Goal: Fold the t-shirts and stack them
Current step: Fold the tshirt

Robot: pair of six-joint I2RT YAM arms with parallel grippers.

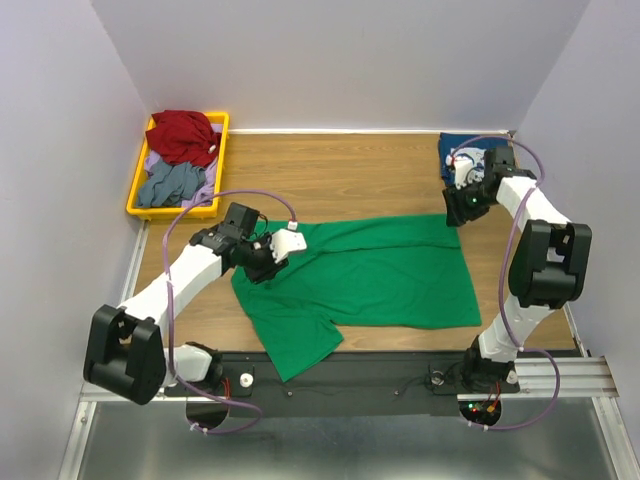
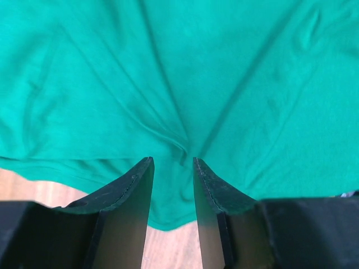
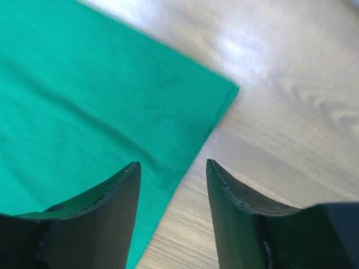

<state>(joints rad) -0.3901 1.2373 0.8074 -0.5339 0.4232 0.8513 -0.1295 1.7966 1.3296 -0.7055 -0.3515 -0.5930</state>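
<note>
— Green t-shirt (image 1: pixel 380 275) first: where did it lie, seen from above?
— Spread across the near middle of the wooden table (image 1: pixel 350 180), one sleeve reaching toward the near edge. The navy t-shirt (image 1: pixel 462 150) sat in the far right corner, a white print showing, partly hidden behind the right arm.
— And the arms?
— The left gripper (image 1: pixel 272 258) was over the shirt's left end; the right gripper (image 1: pixel 458 210) was at its far right corner. From that height I could not tell how the jaws stood.
— Anything else up there?
— A yellow tray (image 1: pixel 135 190) at the far left held a red garment (image 1: pixel 182 135) and grey garments (image 1: pixel 170 183).
— The left wrist view?
— The left gripper (image 2: pixel 173 161) had its dark fingers (image 2: pixel 134 190) apart with nothing clamped. The green t-shirt (image 2: pixel 179 73) filled the view, creases running toward the gap, and a strip of table (image 2: pixel 33 188) showed at the lower left.
— The right wrist?
— The right gripper (image 3: pixel 173 164) stood parted too, gripping nothing, above the edge of the green t-shirt (image 3: pixel 84 101) just short of its corner. Bare table (image 3: pixel 280 112) lay to the right.
</note>
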